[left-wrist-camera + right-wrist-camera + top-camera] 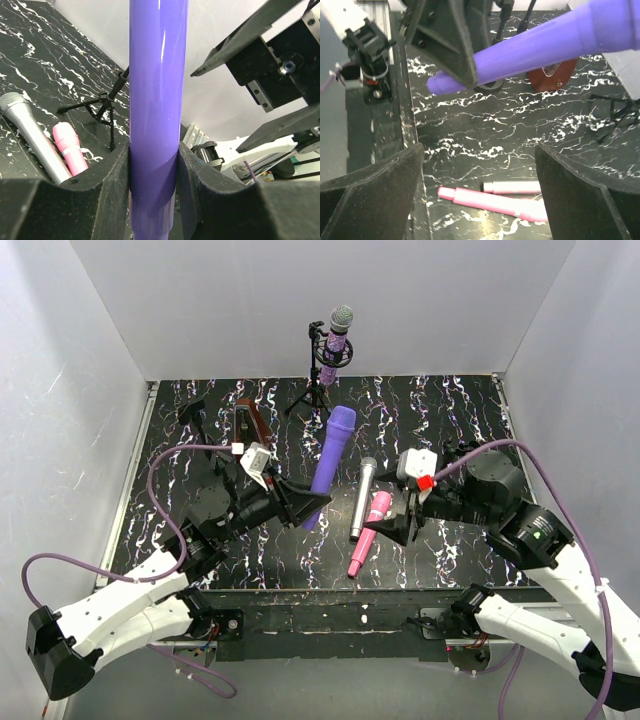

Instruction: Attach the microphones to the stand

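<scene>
Soft, even light is coming down from overhead, so the white walls (pixel 100 440) are glowing and the dark bench (pixel 450 420) is swallowing most shadows. In the left wrist view, the violet microphone (pixel 157 100) is throwing long vertical glare streaks, and the fingers (pixel 75 210) of the left hand (pixel 155 150) are blurring at 5 and 7 o'clock. Fingers (pixel 370 200) of the right hand (pixel 480 147) are going murky at 5 and 7 o'clock.

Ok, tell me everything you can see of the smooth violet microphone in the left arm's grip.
The smooth violet microphone is a glossy, plastic-looking stick, widening towards its head; no mesh shows. The left gripper clamps it near its narrower lower end between black fingers. It looks lifted off the black marbled table, slanting up towards the back, touching nothing else.
</scene>
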`<action>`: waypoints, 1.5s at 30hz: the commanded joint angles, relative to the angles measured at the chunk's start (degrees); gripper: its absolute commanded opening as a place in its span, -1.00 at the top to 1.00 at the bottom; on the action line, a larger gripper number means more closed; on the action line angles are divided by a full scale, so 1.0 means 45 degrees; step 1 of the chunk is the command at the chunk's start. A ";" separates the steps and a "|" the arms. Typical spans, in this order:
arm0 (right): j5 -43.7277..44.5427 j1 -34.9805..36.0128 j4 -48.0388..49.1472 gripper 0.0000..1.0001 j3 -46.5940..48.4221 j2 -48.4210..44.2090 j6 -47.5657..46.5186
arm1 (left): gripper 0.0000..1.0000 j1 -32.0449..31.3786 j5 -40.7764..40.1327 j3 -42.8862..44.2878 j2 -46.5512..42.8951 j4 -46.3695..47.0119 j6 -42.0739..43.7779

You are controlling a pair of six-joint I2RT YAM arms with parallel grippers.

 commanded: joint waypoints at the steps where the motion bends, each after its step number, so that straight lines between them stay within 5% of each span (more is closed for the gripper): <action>1: 0.0903 -0.0286 0.1735 -0.97 -0.0040 0.0225 0.3817 | 1.00 0.0029 -0.0587 -0.0271 -0.0678 0.0289 0.0809; 11: -0.0697 -0.1790 0.4155 -0.91 -0.0801 0.1064 0.9698 | 1.00 0.0029 -0.2111 -0.0857 -0.2163 0.0073 0.1219; 19: -0.2279 -0.1791 0.5114 -0.90 -0.0919 0.1690 0.9545 | 1.00 0.0029 -0.2287 -0.0936 -0.1832 0.0775 0.1161; 45: -0.1832 -0.1791 0.5817 -0.93 0.0604 0.3136 1.0423 | 1.00 0.0029 -0.2190 -0.0272 -0.0387 0.3022 0.0751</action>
